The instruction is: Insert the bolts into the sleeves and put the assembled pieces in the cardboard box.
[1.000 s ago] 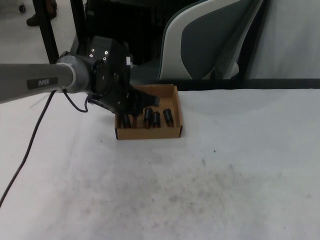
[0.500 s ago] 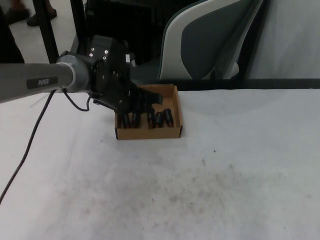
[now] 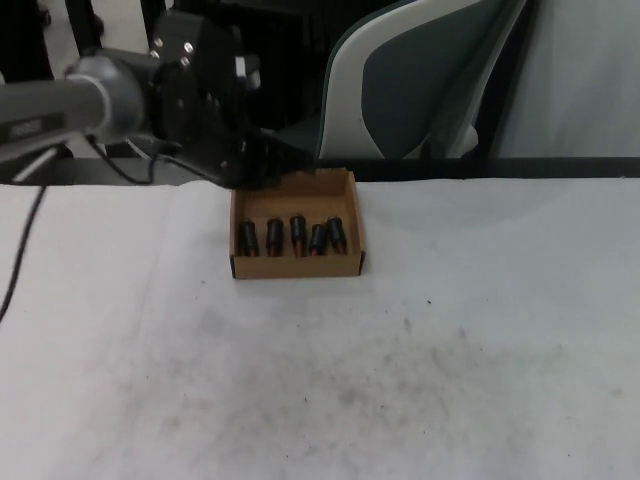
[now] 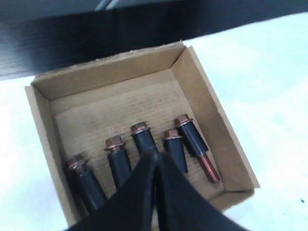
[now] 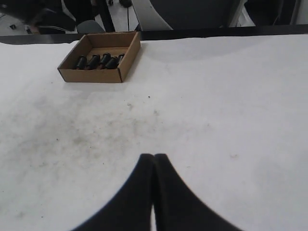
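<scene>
The cardboard box [image 3: 295,266] sits at the far side of the white bench, left of centre. Several assembled pieces [image 3: 291,235], black sleeves with copper-headed bolts, lie side by side in it. My left gripper [image 3: 266,166] hangs above the box's far left corner. In the left wrist view the left gripper [image 4: 154,161] is shut and empty, over the box [image 4: 211,130] and the row of pieces [image 4: 144,142]. My right gripper [image 5: 154,161] is shut with nothing in it, low over bare cloth, far from the box [image 5: 91,75] and its pieces [image 5: 98,60].
A grey and white chair [image 3: 420,80] stands behind the bench's dark far edge [image 3: 500,168]. A black cable [image 3: 20,260] runs down the left side. White cloth [image 3: 400,370] spreads in front of and right of the box.
My left arm has lifted up and back out of the box toward the far left. One more piece now lies in the row inside, uncovered.
</scene>
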Controlling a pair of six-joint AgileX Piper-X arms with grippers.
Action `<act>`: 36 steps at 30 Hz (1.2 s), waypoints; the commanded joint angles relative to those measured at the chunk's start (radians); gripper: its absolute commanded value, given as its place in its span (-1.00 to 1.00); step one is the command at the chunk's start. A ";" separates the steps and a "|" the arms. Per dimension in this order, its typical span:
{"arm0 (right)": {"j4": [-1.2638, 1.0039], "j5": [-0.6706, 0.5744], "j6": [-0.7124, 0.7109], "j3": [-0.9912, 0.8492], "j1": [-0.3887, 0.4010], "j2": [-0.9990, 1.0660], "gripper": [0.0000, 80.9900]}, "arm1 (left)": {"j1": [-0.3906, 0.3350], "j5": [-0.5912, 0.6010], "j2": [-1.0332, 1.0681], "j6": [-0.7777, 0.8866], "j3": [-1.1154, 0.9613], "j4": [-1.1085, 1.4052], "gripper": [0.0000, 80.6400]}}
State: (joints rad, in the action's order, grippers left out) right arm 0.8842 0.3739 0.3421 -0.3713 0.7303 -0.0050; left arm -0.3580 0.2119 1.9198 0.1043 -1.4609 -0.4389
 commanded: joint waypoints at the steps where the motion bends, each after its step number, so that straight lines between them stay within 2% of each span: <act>1: -0.008 0.048 -0.008 0.001 -0.004 0.005 -0.99 | -0.001 -0.009 -0.107 -0.008 0.083 0.024 -0.98; 7: -0.008 0.062 -0.009 0.001 -0.004 0.005 -0.99 | -0.001 -0.011 -0.395 -0.008 0.389 0.171 -0.98; 11: -0.016 0.054 -0.033 0.001 -0.004 0.005 -0.99 | -0.001 -0.092 -0.626 0.003 0.596 0.258 -0.98; 14: -0.047 0.054 -0.115 0.005 -0.004 0.005 -0.99 | -0.001 -0.144 -0.809 0.003 0.748 0.293 -0.98; 17: -0.081 0.012 -0.182 0.026 -0.004 0.005 -0.99 | -0.001 -0.165 -1.015 0.003 0.875 0.294 -0.98; 21: -0.124 -0.099 -0.185 0.086 -0.004 0.005 -0.99 | -0.001 -0.166 -1.254 0.038 1.037 0.293 -0.98; 24: -0.221 -0.104 -0.185 0.161 -0.004 0.005 -0.99 | -0.001 -0.166 -1.406 0.038 1.141 0.293 -0.98; 29: -0.391 -0.104 -0.185 0.293 -0.004 0.005 -0.99 | -0.001 -0.166 -1.534 0.038 1.291 0.293 -0.98; 36: -0.463 -0.084 -0.185 0.371 -0.004 0.005 -0.99 | -0.001 -0.164 -1.541 0.038 1.419 0.342 -0.98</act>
State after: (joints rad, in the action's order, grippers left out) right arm 0.4680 0.2772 0.1624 0.0006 0.7303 -0.0008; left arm -0.3580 0.0585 0.3874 0.1337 -0.0500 -0.1315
